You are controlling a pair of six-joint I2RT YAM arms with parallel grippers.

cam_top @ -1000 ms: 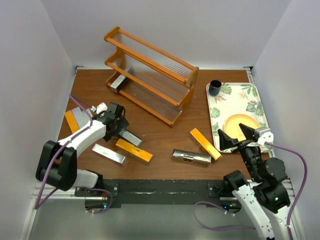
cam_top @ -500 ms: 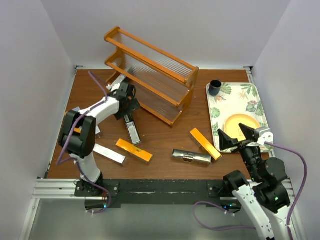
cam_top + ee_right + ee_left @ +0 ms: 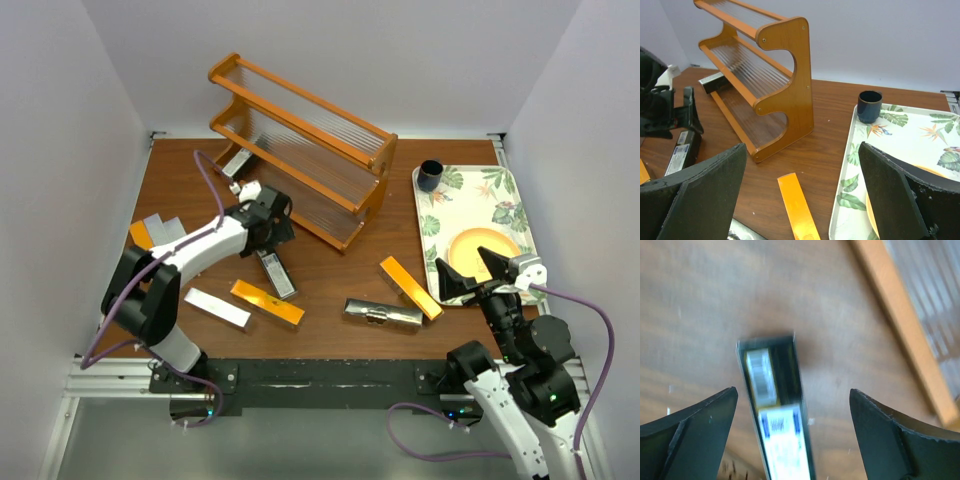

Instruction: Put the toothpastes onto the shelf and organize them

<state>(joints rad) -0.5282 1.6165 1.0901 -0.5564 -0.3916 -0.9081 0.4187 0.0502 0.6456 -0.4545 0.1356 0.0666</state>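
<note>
Left arm (image 3: 200, 245) newly swung across to orange-brown wooden three-tier shelf (image 3: 801, 60); left jaws apart over silver-grey toothpaste carton (image 3: 276, 272), lying unheld on brown table (image 3: 330, 270) just before shelf. Right jaws apart, idle. Shelving pending.

Plain white walls (image 3: 450, 70); brown wooden table (image 3: 330, 275); even light

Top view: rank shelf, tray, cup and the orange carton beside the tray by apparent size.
1. shelf
2. tray
3. orange carton
4. cup
The last two are close: the carton is longer, the cup wider.
</note>
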